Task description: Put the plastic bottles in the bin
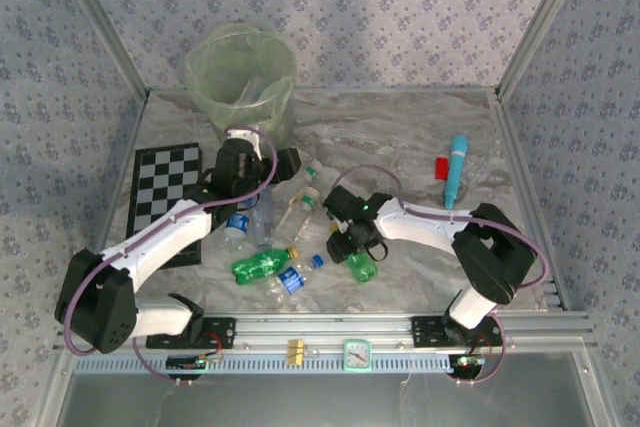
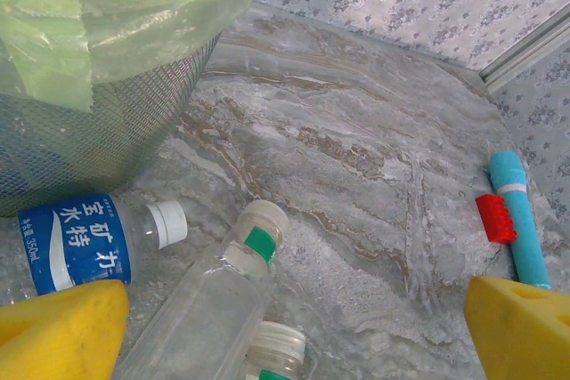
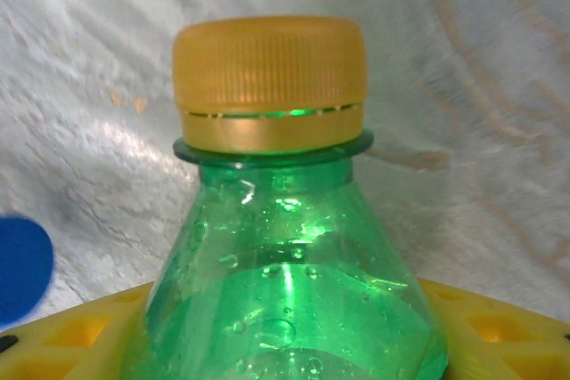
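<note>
Beside the bin [image 1: 208, 87], scattered plastic bottles [image 1: 258, 265], chessboard [image 1: 160, 187], cyan tube [image 1: 455, 172].

Right of the bin [image 1: 215, 87] the table [image 1: 380, 132] lies bare as far as the red block [image 1: 441, 167] and cyan tube [image 1: 455, 169]; on its near side plastic bottles [image 1: 260, 265], a checkerboard [image 1: 165, 187] and the left arm [image 1: 170, 232] crowd the way.

Bin [image 1: 240, 72] stands upright at far edge, lined with pale green bag. Green yellow-capped bottles [image 1: 262, 265] and clear blue-labelled bottles [image 2: 80, 242] lie scattered mid-table.
</note>
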You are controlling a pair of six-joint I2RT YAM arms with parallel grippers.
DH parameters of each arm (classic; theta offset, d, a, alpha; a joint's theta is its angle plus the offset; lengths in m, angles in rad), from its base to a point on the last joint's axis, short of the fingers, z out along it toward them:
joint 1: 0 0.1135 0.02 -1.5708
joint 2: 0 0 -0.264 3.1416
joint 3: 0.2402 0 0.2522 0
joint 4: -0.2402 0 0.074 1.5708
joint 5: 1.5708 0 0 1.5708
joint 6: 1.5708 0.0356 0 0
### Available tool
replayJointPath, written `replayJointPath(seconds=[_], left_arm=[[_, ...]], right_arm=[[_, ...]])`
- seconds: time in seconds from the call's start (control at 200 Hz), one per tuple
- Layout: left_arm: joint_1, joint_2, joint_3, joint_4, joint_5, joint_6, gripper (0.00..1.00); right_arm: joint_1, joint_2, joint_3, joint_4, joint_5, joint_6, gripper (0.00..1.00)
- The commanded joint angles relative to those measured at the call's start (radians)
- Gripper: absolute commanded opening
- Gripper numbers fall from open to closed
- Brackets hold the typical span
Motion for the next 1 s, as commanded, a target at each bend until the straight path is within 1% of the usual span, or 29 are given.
replayJointPath(seconds=[0.0,0.1,0.25,0.355,0.505,0.63,0.82,0.995], left_arm=[[-0.013,0.009,0.004,0.019,0.013,-0.011,0.96],[-0.02,0.018,0.008,0.041,0.034,-0.009,0.97],[-0.041,0.041,0.012,0.111,0.115,0.001,0.97],[-0.062,0.065,0.027,0.141,0.175,0.016,0.97],[-0.095,0.091,0.046,0.154,0.236,0.032,0.97],[-0.118,0.12,0.055,0.166,0.295,0.023,0.97],[-0.168,0.162,0.059,0.206,0.383,0.014,0.99],[-0.213,0.205,0.09,0.212,0.407,0.025,0.99]], right_arm=[[-0.077,-0.082,-0.005,0.061,-0.112,0.026,0.59],[-0.172,-0.128,-0.001,0.115,-0.214,0.055,0.59],[-0.326,-0.151,0.021,0.208,-0.331,0.137,0.56],[-0.389,-0.151,0.029,0.317,-0.362,0.214,0.56],[-0.416,-0.148,0.036,0.463,-0.333,0.313,0.55],[-0.434,-0.144,0.046,0.529,-0.324,0.363,0.55],[-0.442,-0.137,0.048,0.593,-0.39,0.417,0.55],[-0.444,-0.144,0.022,0.634,-0.419,0.444,0.55]])
